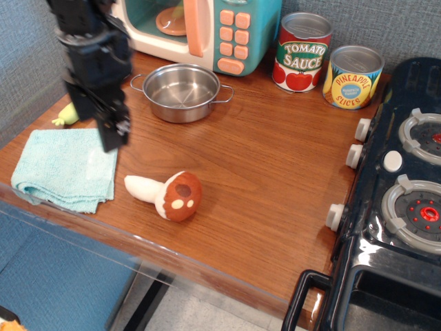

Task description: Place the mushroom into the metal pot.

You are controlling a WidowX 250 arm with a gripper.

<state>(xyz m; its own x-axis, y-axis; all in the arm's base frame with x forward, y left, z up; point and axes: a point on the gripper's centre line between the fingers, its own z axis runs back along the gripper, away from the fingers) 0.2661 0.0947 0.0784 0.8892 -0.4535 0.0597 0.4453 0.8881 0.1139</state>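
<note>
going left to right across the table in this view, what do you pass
Blue cloth → mushroom → metal pot → tomato sauce can → pineapple can → stove knobs. The gripper overlaps the cloth's right edge, so it is left out.
</note>
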